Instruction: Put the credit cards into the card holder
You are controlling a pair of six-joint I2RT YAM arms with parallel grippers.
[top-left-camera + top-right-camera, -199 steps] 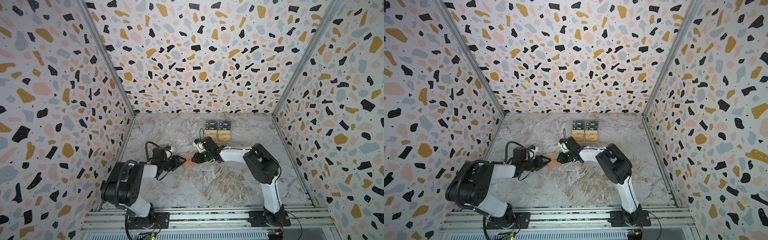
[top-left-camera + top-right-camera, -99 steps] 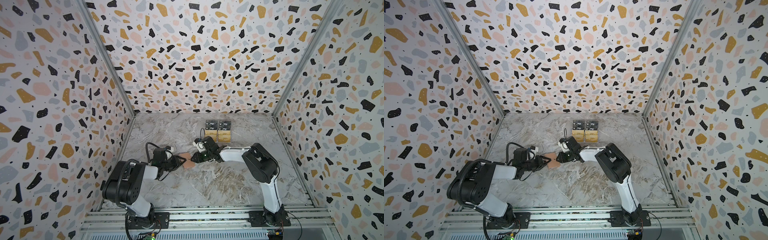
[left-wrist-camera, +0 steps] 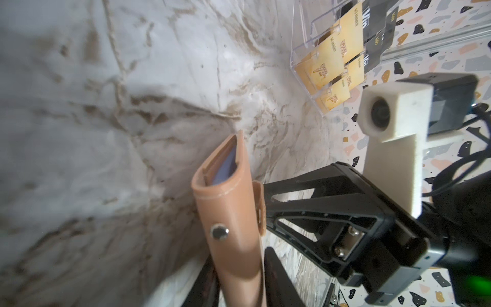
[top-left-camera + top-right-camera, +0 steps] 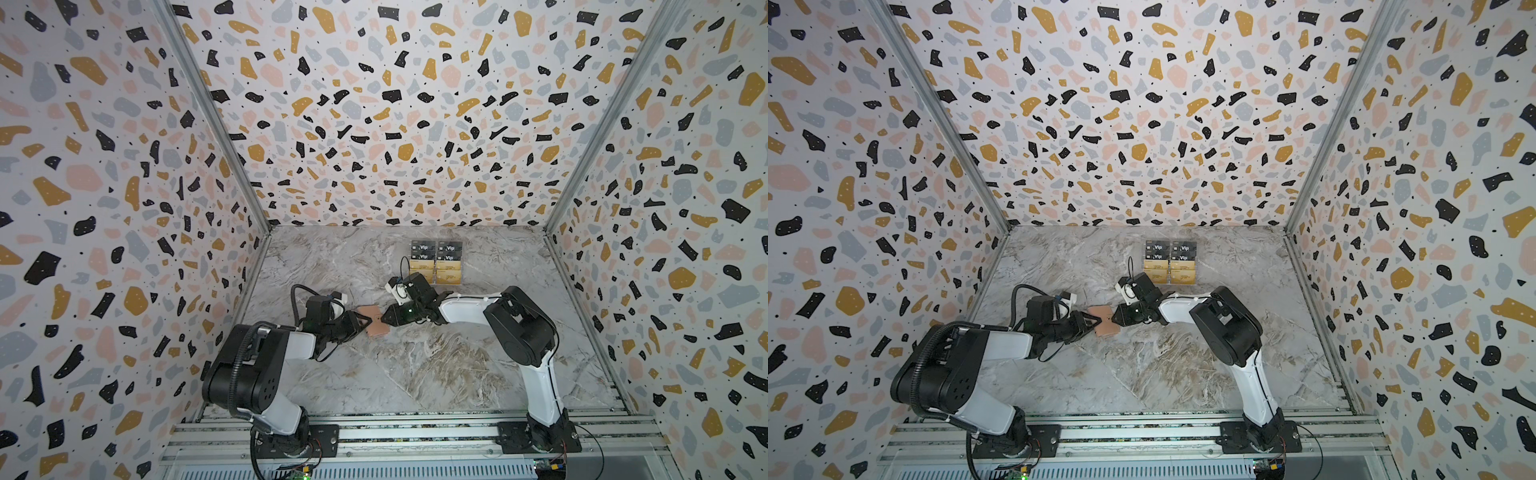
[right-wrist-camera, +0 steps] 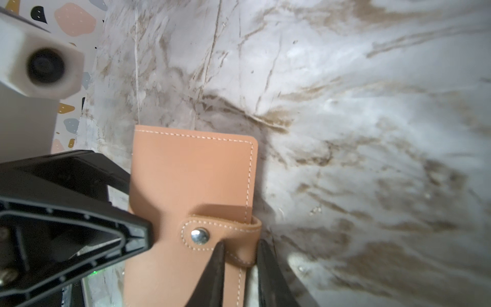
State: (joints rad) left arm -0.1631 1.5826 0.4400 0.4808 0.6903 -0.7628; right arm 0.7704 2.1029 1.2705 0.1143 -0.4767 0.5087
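Here, smooth tan card holder (image 5: 191,172) — stitched edges, round metal snap (image 5: 199,236).

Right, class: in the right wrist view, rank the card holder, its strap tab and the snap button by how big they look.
1. card holder
2. strap tab
3. snap button
All are parts of one object, so nearness hardly matters.

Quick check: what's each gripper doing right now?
Left gripper: part open around the card holder, closing.
Right gripper: closed on the holder's strap.
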